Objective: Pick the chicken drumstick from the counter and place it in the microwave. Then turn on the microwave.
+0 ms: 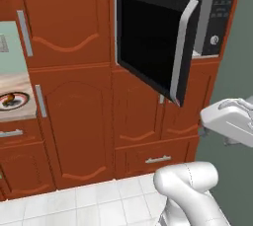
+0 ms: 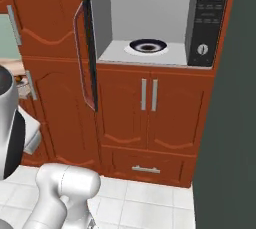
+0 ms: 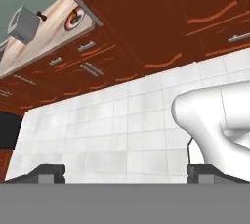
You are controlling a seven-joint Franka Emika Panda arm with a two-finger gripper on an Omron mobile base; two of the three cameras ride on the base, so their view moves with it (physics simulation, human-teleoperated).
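The chicken drumstick (image 1: 9,100) lies on a dark-rimmed plate (image 1: 20,103) on the counter (image 1: 17,79), far left in your left base view; the microwave (image 1: 217,18) door (image 1: 148,40) hangs open. From the right base view, you see a second plate (image 2: 148,46) inside the cavity. In your hand view the gripper (image 3: 126,173) is spread wide and empty over white floor tiles (image 3: 112,130), the counter's plate upper left.

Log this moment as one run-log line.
gripper: open, empty | chicken drumstick: on plate, counter | microwave: door open | phase: pre-pick
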